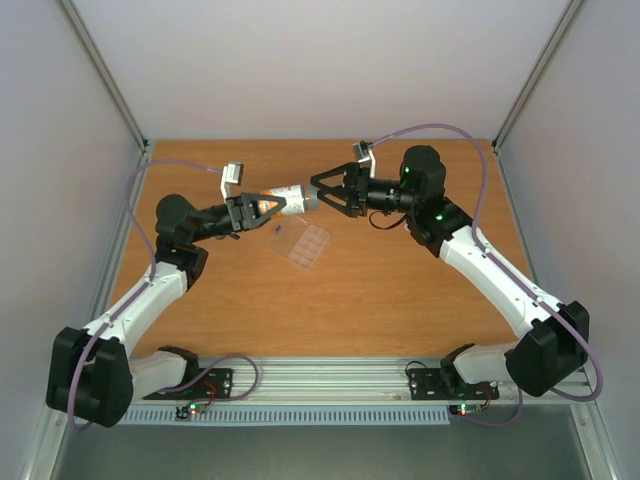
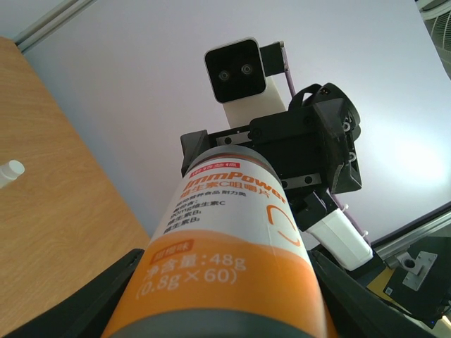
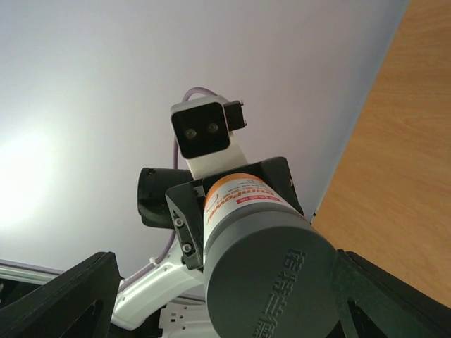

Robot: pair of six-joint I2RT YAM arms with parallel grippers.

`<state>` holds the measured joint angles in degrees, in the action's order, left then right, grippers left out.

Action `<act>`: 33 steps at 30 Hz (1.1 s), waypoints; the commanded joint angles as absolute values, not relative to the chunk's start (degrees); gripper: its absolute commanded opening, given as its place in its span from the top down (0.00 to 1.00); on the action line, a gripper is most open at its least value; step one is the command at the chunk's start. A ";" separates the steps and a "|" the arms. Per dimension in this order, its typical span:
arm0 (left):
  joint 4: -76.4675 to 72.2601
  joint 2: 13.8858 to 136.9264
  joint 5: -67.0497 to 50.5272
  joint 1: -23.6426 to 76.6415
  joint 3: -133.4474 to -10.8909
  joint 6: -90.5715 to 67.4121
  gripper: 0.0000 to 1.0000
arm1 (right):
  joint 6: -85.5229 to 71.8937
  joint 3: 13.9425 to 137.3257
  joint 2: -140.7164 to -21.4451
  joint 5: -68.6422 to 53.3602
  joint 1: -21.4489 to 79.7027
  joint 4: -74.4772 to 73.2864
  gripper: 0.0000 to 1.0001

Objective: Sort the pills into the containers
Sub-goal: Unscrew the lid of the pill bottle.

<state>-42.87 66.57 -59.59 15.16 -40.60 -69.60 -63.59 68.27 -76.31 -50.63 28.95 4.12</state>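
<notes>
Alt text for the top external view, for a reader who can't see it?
The left tool grips an orange-and-white pill bottle in midair, its grey cap between the open fingers of the right tool. Nearby, a clear plastic compartment pill box lies on the wooden table.

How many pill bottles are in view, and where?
2. One is held level above the table by the left gripper; the open right gripper stands around its cap. The other, a white one, is on the table, at the left edge of the left wrist view.
</notes>
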 commanded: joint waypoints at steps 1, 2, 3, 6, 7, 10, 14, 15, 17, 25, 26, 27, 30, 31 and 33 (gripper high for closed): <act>-46.10 67.27 -59.06 15.52 -42.75 -68.54 0.91 | -63.57 69.02 -76.78 -52.24 28.92 2.48 0.16; -46.15 67.39 -59.06 15.60 -42.86 -68.63 0.91 | -63.28 69.06 -76.94 -52.15 28.92 2.21 0.16; -46.14 67.46 -59.11 15.63 -42.93 -68.64 0.91 | -63.07 69.15 -77.02 -52.06 28.92 1.94 0.16; -46.14 67.59 -59.09 15.60 -42.98 -68.60 0.91 | -62.51 69.65 -77.34 -51.99 28.79 1.37 0.17; -46.14 67.69 -59.08 15.60 -42.98 -68.56 0.91 | -61.96 69.88 -77.40 -51.79 28.74 0.78 0.17; -46.12 67.52 -59.15 15.58 -42.81 -68.51 0.91 | -60.46 70.18 -77.21 -51.18 28.20 -1.06 0.17; -45.90 67.41 -59.15 15.56 -42.80 -68.30 0.91 | -58.71 70.73 -76.33 -49.86 26.92 -3.40 0.17; -45.96 67.37 -59.08 15.56 -42.81 -68.29 0.91 | -58.55 70.55 -76.09 -49.68 26.70 -3.42 0.17; -46.18 67.52 -58.99 15.58 -42.80 -68.37 0.91 | -58.49 70.13 -76.14 -50.26 26.46 -3.55 0.17; -47.46 68.92 -58.91 16.07 -43.31 -69.26 0.91 | -59.81 69.04 -77.18 -52.66 26.50 -1.51 0.19; -47.50 69.11 -58.89 16.18 -43.40 -69.30 0.91 | -60.16 68.97 -77.28 -53.04 26.54 -1.07 0.19; -47.59 69.23 -58.78 16.37 -43.48 -69.29 0.91 | -60.30 68.91 -77.45 -53.30 26.54 -0.95 0.19; -47.63 69.49 -58.35 16.69 -43.83 -69.35 0.91 | -60.38 68.67 -77.72 -53.52 26.59 -1.04 0.19; -47.64 69.62 -58.27 16.90 -44.00 -69.35 0.91 | -60.36 68.45 -77.74 -53.53 26.63 -1.04 0.19; -47.65 69.94 -58.20 17.19 -44.33 -69.35 0.91 | -60.62 68.15 -77.64 -53.81 26.63 -0.65 0.19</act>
